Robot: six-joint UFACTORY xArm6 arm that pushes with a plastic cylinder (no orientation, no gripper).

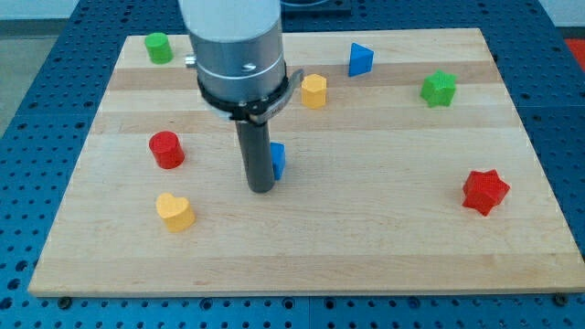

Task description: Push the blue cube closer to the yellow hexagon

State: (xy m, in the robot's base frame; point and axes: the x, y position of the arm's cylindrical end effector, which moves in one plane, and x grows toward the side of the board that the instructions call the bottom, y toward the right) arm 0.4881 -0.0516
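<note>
Camera view: rod tip (260,189) at frame centre, touching blue cube (278,160) left side; yellow hexagon (313,90) above-right, apart. No jaws fitted.

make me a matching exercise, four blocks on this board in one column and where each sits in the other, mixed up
Blocks:
1. red star
2. green cylinder
3. yellow heart
4. blue cube

Places:
A. the view's top left corner
B. right beside my tip, partly hidden by the rod
C. the view's right side, low on the board
D. the view's lower left, below the red cylinder

Pairs: 1-C, 2-A, 3-D, 4-B
</note>
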